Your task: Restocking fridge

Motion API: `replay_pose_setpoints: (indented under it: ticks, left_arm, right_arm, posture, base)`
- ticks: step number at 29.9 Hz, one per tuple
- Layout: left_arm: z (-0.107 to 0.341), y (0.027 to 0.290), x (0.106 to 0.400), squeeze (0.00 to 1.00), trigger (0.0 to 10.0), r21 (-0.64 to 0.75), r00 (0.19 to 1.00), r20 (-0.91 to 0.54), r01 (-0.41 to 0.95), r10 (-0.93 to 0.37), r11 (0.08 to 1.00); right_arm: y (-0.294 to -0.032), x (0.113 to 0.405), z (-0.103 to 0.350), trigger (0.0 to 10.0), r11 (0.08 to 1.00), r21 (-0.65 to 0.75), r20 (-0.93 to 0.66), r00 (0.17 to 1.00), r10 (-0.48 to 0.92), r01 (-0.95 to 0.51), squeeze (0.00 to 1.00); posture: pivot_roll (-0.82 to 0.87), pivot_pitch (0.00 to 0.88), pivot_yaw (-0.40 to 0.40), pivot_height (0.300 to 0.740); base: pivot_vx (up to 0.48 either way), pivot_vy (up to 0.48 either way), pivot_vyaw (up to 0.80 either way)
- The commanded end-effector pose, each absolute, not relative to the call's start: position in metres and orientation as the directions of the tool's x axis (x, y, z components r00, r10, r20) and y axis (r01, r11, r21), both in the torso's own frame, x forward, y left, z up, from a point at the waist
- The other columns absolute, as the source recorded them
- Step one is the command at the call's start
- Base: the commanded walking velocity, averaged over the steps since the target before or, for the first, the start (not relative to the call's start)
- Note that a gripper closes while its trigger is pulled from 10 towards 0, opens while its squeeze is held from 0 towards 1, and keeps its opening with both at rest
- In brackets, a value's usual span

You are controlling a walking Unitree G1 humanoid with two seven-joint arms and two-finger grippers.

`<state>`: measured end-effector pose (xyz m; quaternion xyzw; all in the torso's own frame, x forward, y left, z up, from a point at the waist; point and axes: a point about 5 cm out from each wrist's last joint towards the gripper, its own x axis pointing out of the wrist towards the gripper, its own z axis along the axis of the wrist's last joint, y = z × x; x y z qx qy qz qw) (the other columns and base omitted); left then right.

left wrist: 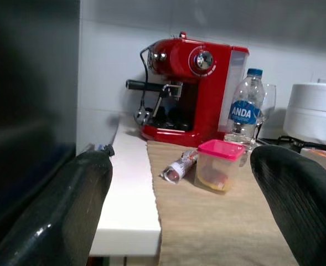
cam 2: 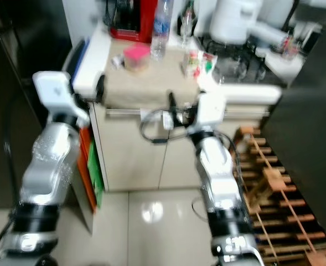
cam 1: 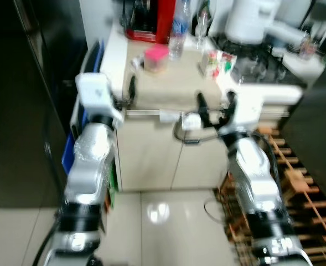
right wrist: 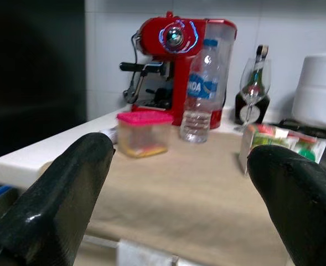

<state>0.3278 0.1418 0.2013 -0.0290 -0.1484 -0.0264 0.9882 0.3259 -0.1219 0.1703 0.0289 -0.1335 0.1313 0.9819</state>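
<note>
A clear tub with a pink lid [cam 1: 156, 58] stands on the beige mat of the counter [cam 1: 163, 91], beside a water bottle [cam 1: 177, 33] and a green-and-white carton [cam 1: 217, 62]. A small wrapped tube [left wrist: 179, 166] lies next to the tub. The tall black fridge [cam 1: 19, 100] rises at my left. My left gripper [cam 1: 127, 91] is held at the counter's front left corner, open and empty. My right gripper [cam 1: 216, 105] hovers at the front edge further right, also open and empty, facing the tub [right wrist: 143, 133] and the carton [right wrist: 279, 147].
A red coffee machine [cam 1: 151, 19] and a wine glass [right wrist: 255, 86] stand at the back of the counter. A white appliance [cam 1: 250, 19] sits on the hob to the right. A wooden rack [cam 1: 301, 183] lies on the floor at right. Flat upright panels stand in the gap beside the fridge.
</note>
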Motion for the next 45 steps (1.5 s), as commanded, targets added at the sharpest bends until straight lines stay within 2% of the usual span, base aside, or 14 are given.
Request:
replay_pose_setpoints:
  ticks: [1,20,27,32,34,38,45]
  left_arm:
    - [0.205,0.129,0.329,0.0,10.0,-0.052,0.95,0.302,0.103,-0.083,0.993]
    - [0.208,0.126,0.33,0.0,10.0,-0.056,0.943,0.312,0.137,-0.113,0.989]
    - [0.214,0.126,0.336,0.0,10.0,-0.037,0.936,0.321,0.164,-0.143,0.986]
    - [0.21,0.128,0.348,0.0,10.0,-0.042,0.948,0.261,0.197,-0.179,0.979]
    - [0.21,0.128,0.354,0.0,10.0,-0.036,0.947,0.24,0.229,-0.214,0.973]
    - [0.211,0.122,0.367,0.0,10.0,0.004,0.926,0.222,0.313,-0.306,0.95]
    - [0.218,0.117,0.388,0.0,10.0,-0.014,0.908,0.196,0.379,-0.369,0.925]
  right_arm:
    - [-0.136,0.325,0.182,10.0,0.974,-0.003,0.307,0.927,0.216,-0.226,0.0]
    - [-0.135,0.323,0.191,10.0,0.974,-0.002,0.332,0.919,0.214,-0.226,0.0]
    - [-0.131,0.321,0.203,10.0,0.972,-0.027,0.364,0.904,0.225,-0.232,0.0]
    - [-0.134,0.318,0.211,10.0,0.974,-0.04,0.387,0.895,0.22,-0.222,0.0]
    - [-0.141,0.315,0.213,10.0,0.979,-0.06,0.39,0.898,0.201,-0.193,0.0]
    - [-0.175,0.307,0.21,10.0,0.994,-0.09,0.366,0.926,0.096,-0.068,0.0]
    - [-0.208,0.28,0.213,10.0,0.99,-0.14,0.338,0.941,0.021,0.028,0.0]
  posture:
    - [-0.02,0.0,-0.049,0.74]
    - [-0.02,0.0,-0.047,0.74]
    - [-0.03,0.0,-0.044,0.74]
    - [-0.05,0.0,-0.037,0.74]
    - [-0.08,0.0,-0.021,0.74]
    - [-0.12,0.0,-0.006,0.74]
    - [-0.25,0.009,0.003,0.74]
  base:
    - [0.48,0.0,0.0]
    - [0.48,0.0,0.0]
    - [0.0,0.0,0.0]
    - [0.0,0.0,0.0]
    - [0.0,0.0,0.0]
    - [0.0,0.0,0.0]
    - [0.0,0.0,0.0]
